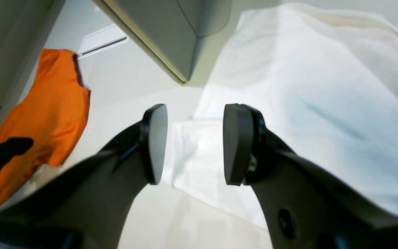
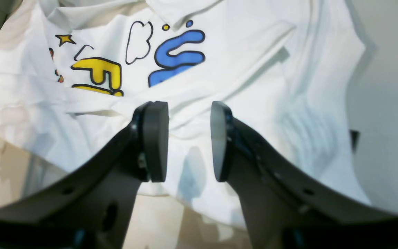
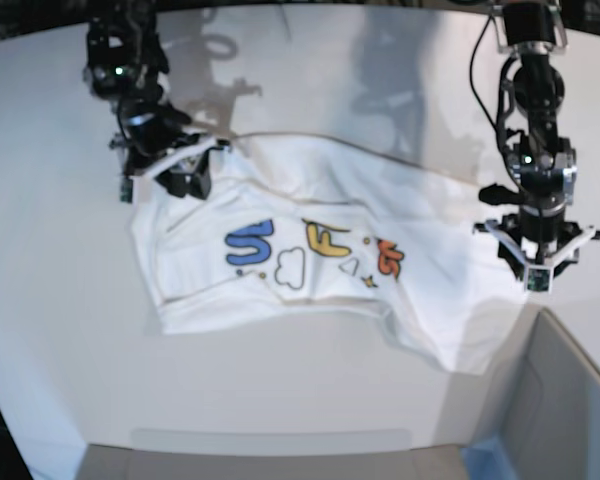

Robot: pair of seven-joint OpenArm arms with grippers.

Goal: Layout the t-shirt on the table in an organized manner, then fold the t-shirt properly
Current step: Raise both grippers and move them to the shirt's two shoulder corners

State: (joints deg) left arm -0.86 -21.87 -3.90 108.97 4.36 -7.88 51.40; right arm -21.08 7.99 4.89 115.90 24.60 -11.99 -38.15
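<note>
Rumpled t-shirt on the table, both grippers open above it.

A grey box (image 3: 570,400) stands beside the t-shirt (image 3: 310,260), orange cloth (image 1: 47,114) beyond. The shirt lies print-up on the table (image 3: 60,300), long axis left-right in base view. The left gripper (image 3: 538,268) and right gripper (image 3: 185,170) hold nothing.

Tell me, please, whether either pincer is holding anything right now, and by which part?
Nothing is held. The left pincer and right pincer both stand open with empty gaps above the t-shirt.
</note>
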